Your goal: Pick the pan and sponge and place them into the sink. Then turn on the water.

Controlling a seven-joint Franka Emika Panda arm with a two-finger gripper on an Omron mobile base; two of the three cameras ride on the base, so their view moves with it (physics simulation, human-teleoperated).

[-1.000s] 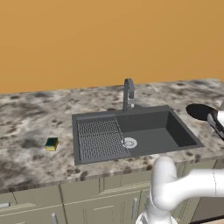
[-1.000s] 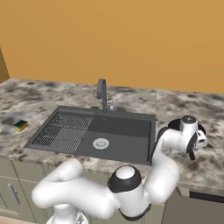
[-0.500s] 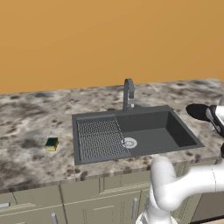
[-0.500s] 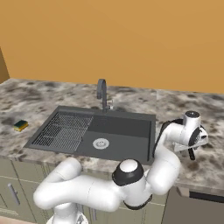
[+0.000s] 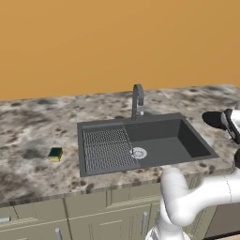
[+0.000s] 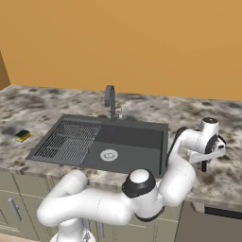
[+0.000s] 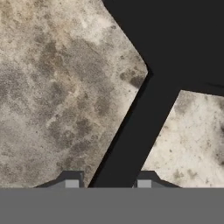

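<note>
Hand point(image 7: 107, 183) is down over the pan's handle at the right side of the tabletop point(image 5: 28, 140). In the hand view the dark handle runs diagonally from the pan body at the upper right down to the bottom centre, passing between the two finger tips point(image 7: 71, 180). The tips sit just beside the handle on either side; whether they press on it cannot be told, so the grasp is undetermined.

Pan point(image 5: 214, 119): at the far right edge of the left base view, on the tabletop to the right of the sink point(image 5: 187, 140), partly covered by the white wrist. In the right base view it lies behind the wrist at centre right; a short dark piece shows below the hand.

Sponge point(image 5: 55, 154): left-centre of the left base view, flat on the tabletop, near the sink's left rim but apart from it. Green top, yellow side.

Sink: middle of the frame, ribbed drainboard on the left half, basin with silver drain point(image 5: 138, 152) on the right.

Faucet point(image 5: 137, 99): behind the sink's rear rim, arched.
</note>
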